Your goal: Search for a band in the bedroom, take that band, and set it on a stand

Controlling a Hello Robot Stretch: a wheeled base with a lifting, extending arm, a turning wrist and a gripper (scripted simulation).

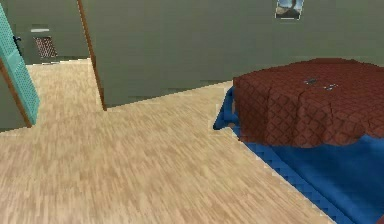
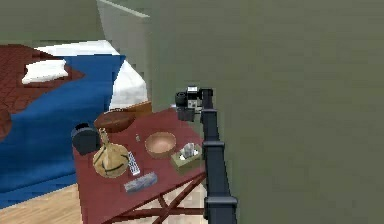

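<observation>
The end effector (image 2: 185,101) hangs at the red worktop's (image 2: 105,192) far right corner near two bowls (image 2: 160,146); whether it holds anything cannot be told, nor which small item there is the band.

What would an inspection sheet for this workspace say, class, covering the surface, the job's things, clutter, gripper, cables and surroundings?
Surface: red side table beside the bed, crowded.
Job's things: the side table may serve as the stand; small dark items on the bed's red cover, too small to name.
Clutter: tan bowl, brown bowl, dark cup, remote, small box.
Gripper: gripper near the table's far corner; cannot tell whether it holds anything.
Cables: nothing seen.
Surroundings: white pillow on the bed, grey wall, wood floor, doorway, wall picture.
</observation>
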